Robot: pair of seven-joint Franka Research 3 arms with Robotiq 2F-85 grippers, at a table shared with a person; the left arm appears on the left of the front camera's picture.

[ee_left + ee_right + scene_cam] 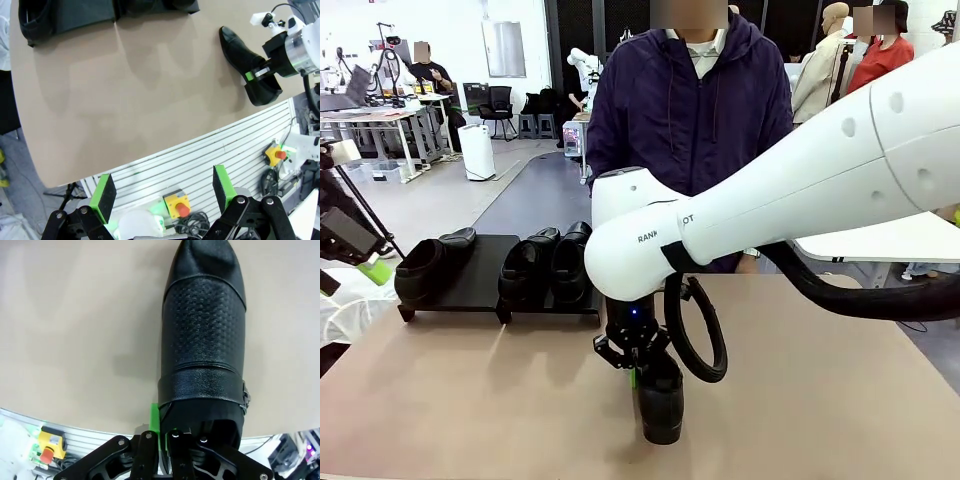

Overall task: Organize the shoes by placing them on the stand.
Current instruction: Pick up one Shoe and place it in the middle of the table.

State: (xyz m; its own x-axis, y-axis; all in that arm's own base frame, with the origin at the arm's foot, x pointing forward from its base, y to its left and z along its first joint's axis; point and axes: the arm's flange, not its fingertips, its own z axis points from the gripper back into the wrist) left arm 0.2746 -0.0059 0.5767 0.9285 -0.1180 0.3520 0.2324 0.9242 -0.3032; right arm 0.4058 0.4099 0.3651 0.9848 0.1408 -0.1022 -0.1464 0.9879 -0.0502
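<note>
**Right Arm Grips One Loafer at Near Table Edge; Three Shoes on Stand**

The right gripper [633, 372] has its jaws closed tight on the rear collar of a glossy black leather slip-on shoe [660, 405], which sits on the tan matte table [470, 400] near the robot's edge. In the right wrist view this held shoe [204, 340] shows a pebbled, perforated vamp, a smooth rounded toe and a plain strap band across the instep; one green pad [154, 422] presses its outer side, while the other pad is hidden behind the leather.

The left gripper [162, 195] hangs beyond the table edge over a ribbed white panel, its jaws spread fully apart and holding nothing.

The low matte-black rectangular stand [485, 275] sits at the far left of the table. Three alike black shoes rest on it: one at its left end [428, 265], two side by side at its right end [548, 262].

Partial lettering "RANK" reads on the white arm casing [650, 237]; "OT" shows past a black band.
</note>
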